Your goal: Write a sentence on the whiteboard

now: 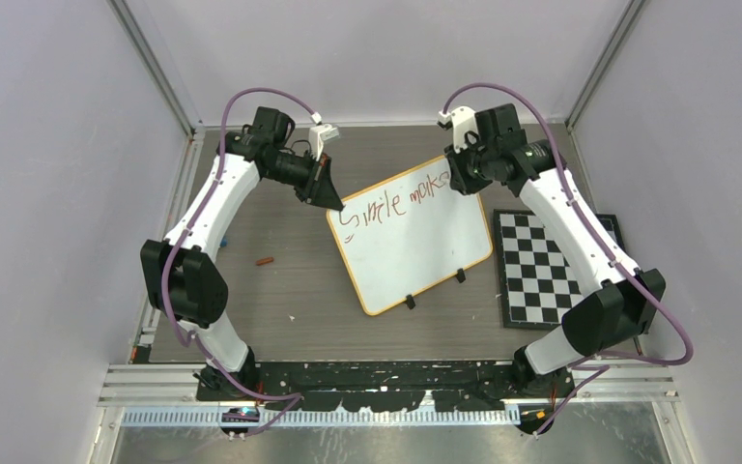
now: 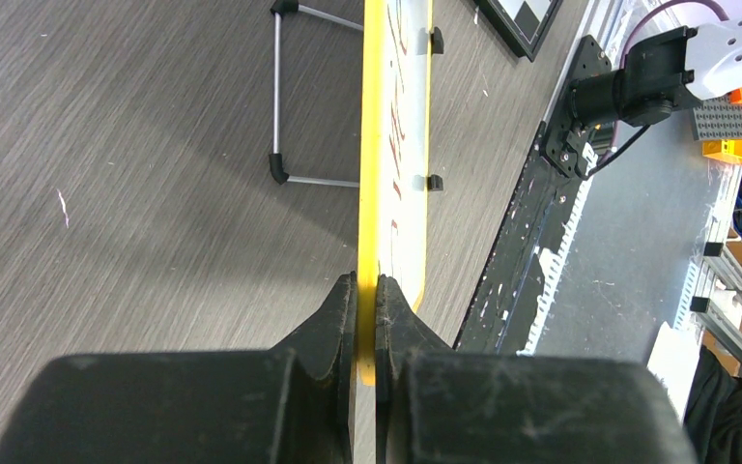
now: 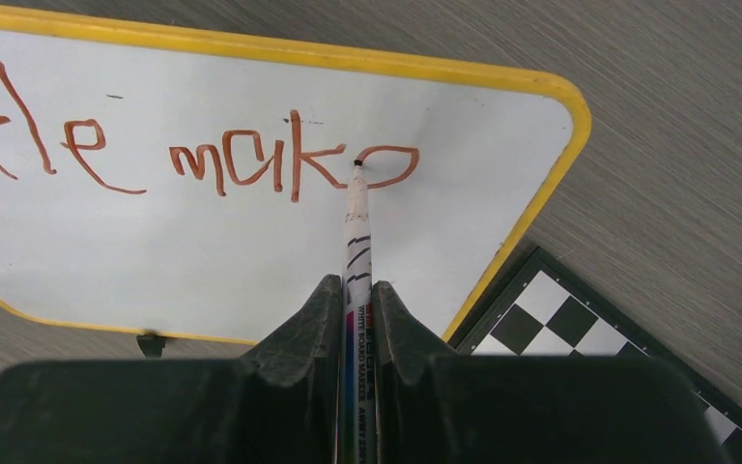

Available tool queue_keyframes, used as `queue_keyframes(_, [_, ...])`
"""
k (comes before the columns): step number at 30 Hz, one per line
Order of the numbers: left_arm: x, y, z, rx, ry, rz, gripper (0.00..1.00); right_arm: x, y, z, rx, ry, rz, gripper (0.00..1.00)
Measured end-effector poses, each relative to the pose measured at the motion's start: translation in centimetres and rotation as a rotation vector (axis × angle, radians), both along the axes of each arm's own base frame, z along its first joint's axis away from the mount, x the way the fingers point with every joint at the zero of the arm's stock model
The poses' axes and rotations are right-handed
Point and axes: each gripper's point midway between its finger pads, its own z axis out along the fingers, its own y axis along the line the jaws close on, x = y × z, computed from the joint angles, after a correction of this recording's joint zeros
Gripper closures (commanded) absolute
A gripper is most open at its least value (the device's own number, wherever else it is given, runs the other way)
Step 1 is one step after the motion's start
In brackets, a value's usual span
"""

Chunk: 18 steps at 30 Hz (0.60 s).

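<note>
My left hand (image 1: 336,201) is shut tight on the board (image 1: 415,253), its two fingers (image 2: 333,319) pinching the yellow rim at the board's upper left corner in the top view (in the wrist view the rim runs straight up out of the pinch, edge-on). The board sits in the middle of the table (image 1: 271,300), turned so its long sides run from lower left to upper right, with its two black feet on the lower edge. My right hand (image 1: 456,179) hangs over the board's upper right corner, closed on a marker (image 3: 356,232) that sticks out between the fingers toward the top of the wrist frame. The marker's tip touches the white surface at the left end of a loop just after "mak". The sentence (image 3: 251,164) reads "Smile mak" plus that loop, in one red-brown line. A checkered mat (image 1: 541,271) lies just right of the board.
</note>
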Motion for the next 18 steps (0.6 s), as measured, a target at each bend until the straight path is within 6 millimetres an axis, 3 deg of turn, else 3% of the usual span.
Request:
queue_keyframes(10, [0.0,0.0,0.0,0.000,0.002,0.001,1.00,-1.6,-0.7,-2.1,-0.032,0.047,-0.002,1.00])
queue_keyframes(18, [0.0,0.0,0.0,0.000,0.002,0.002,1.00,-1.2,-2.0,-2.3,-0.062,0.043,-0.028,1.00])
